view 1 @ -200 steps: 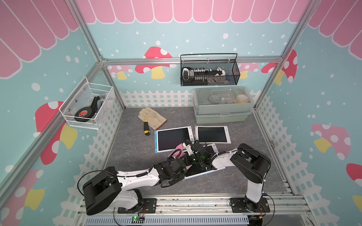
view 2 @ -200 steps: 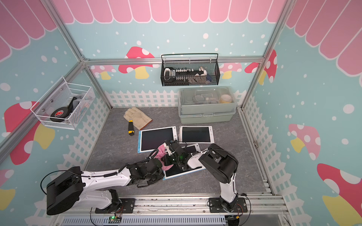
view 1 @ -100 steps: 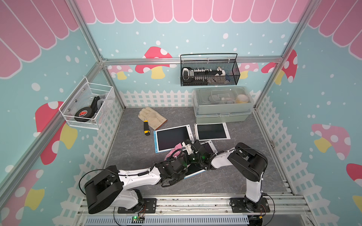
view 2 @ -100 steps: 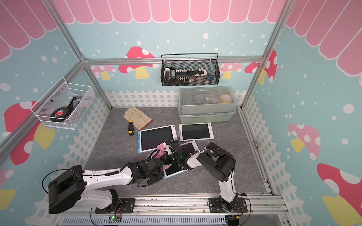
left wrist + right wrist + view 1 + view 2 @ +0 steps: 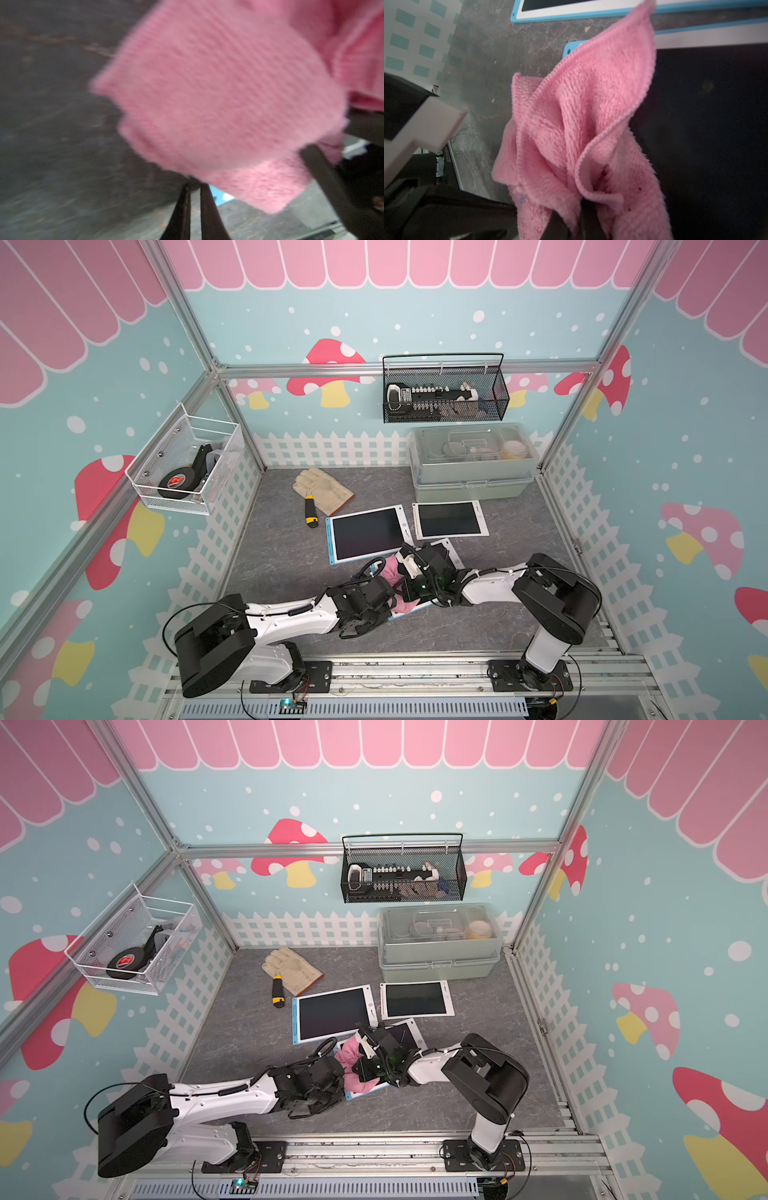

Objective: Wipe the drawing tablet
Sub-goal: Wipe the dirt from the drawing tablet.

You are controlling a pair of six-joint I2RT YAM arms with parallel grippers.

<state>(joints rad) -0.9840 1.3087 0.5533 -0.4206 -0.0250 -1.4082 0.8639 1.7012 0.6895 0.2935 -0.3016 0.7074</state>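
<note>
Right hand [image 5: 571,225] clamped on the pink cloth [image 5: 581,124], right above the blue-framed drawing tablet [image 5: 708,128] at the front of the surface [image 5: 286,572], left hand [image 5: 194,187] narrowed at the cloth's hem, gripping or not, can't tell.

My count
Three drawing tablets [image 5: 361,533] [image 5: 449,518] [image 5: 442,549], one pink cloth [image 5: 390,570]; one glove [image 5: 322,489] and one knife [image 5: 309,514] at eleven o'clock; one lidded box [image 5: 469,489] at one o'clock; two wall baskets [image 5: 444,416] [image 5: 226,460].
</note>
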